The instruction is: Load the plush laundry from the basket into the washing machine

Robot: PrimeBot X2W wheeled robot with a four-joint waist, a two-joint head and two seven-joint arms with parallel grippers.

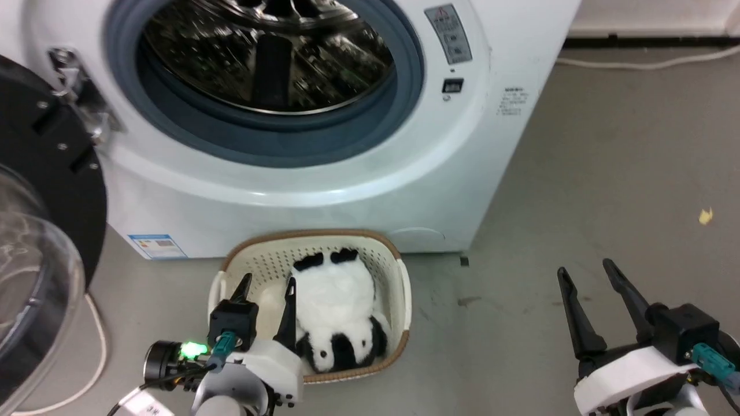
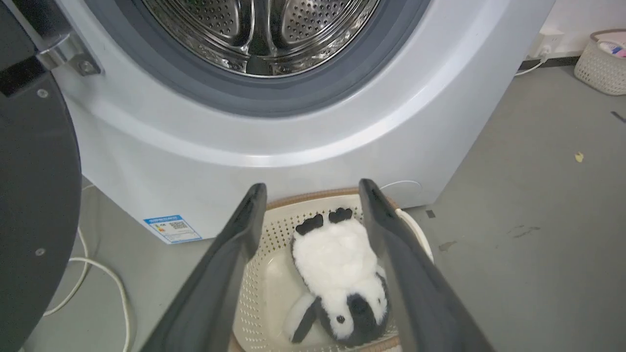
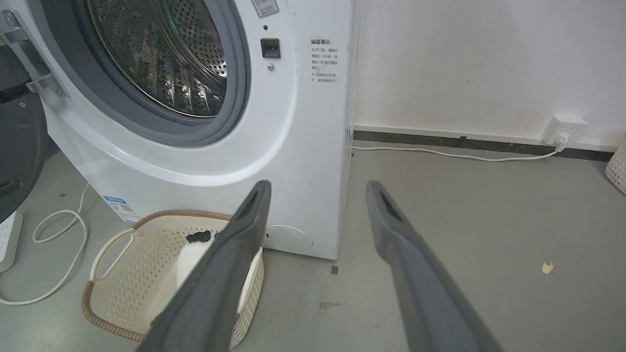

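Below and ahead of the L gripper point(image 2: 312, 186), the panda point(image 2: 342, 274) lies in the basket point(image 2: 279, 234), head nearest the gripper, feet toward the washer point(image 2: 293, 146). L gripper is wide open and holds nothing; in wrist view the panda sits betw. its fingers, not touched yet. R gripper point(image 1: 585, 267) is also open and empty, well apart to the right. Risks, I think: fingers close on fluff only, so the toy slips during lift; a fingertip catches the perforated wall and drags the basket; the open door point(image 1: 46, 173), left of the gripper, gets hit on the way up to the drum point(image 1: 272, 52).
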